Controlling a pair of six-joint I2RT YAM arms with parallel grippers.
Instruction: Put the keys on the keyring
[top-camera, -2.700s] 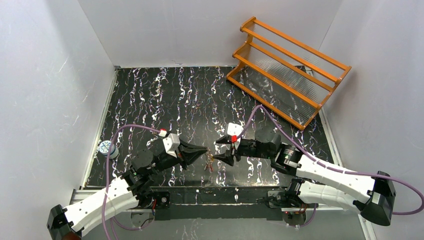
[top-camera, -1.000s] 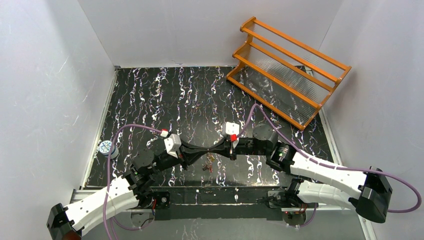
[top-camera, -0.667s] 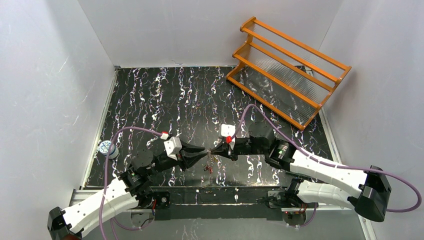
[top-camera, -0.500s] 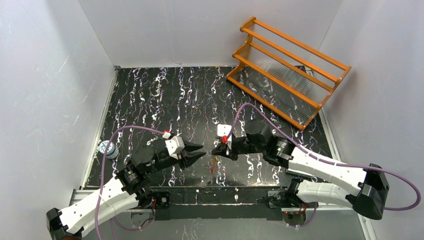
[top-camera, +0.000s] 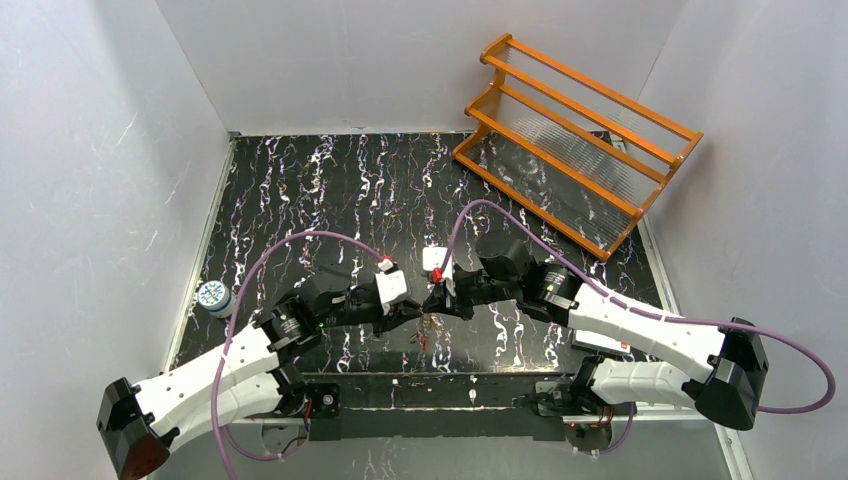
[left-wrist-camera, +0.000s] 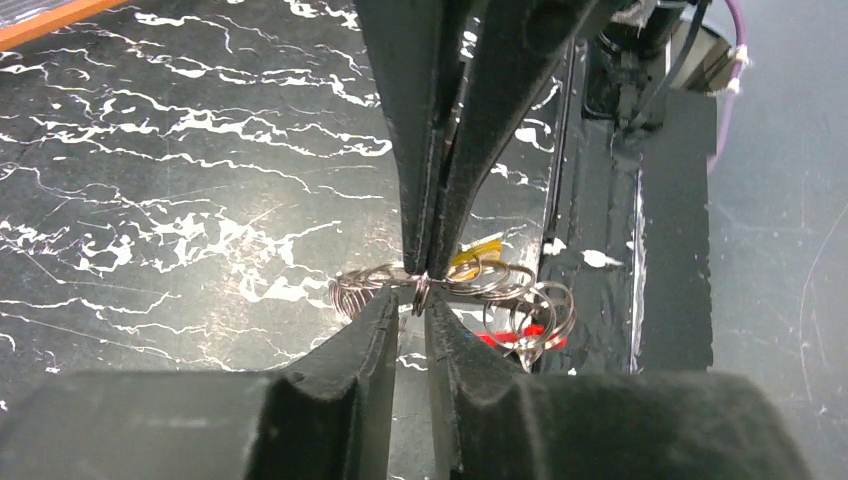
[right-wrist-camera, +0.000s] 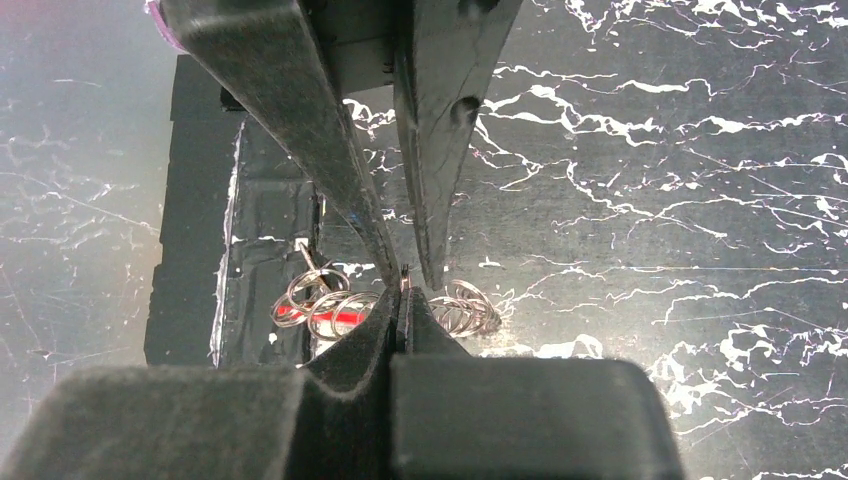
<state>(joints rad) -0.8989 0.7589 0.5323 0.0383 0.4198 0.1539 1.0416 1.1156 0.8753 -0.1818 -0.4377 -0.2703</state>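
Meeting tip to tip above the middle of the desk's (top-camera: 330, 190) front edge, the two arms have closed the gap that lay between them half a second ago. The left end effector (left-wrist-camera: 411, 308), then somewhat wider open, now stands only narrowly parted, its tips either side of a strand of the keyring (left-wrist-camera: 490, 282). The right end effector (right-wrist-camera: 403, 298) is clamped tight on that same silvery coil, whose red section (left-wrist-camera: 532, 330) hangs nearer the front edge. A brass-coloured key (left-wrist-camera: 478, 248) shows just behind the loops. The patterned round lid (top-camera: 212, 297) at the left edge and the white card (top-camera: 603, 343) under the right arm carry markings too small to read.
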